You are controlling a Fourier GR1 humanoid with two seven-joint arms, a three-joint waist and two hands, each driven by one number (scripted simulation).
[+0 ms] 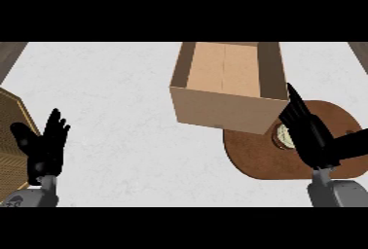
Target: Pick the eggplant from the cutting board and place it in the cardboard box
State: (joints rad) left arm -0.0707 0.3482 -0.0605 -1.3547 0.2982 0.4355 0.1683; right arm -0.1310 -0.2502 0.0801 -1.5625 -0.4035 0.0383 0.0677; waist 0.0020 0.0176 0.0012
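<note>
An open cardboard box [215,108] stands at the back, right of centre. Just in front of it lies a round brown cutting board [251,158], its far edge tucked under the box's near wall. My right hand [315,143] hovers over the board, open, fingers straight and pointing toward the box, thumb spread to the right. Left of those fingers a small pale, dark-rimmed bit of something round [282,136] peeks out; the hand hides the rest. My left hand [43,148] rests open, fingers up, at the left edge.
A tan woven object [13,126] juts in from the left edge behind the left hand. Pale grey counter [122,97] stretches between the two hands and left of the box.
</note>
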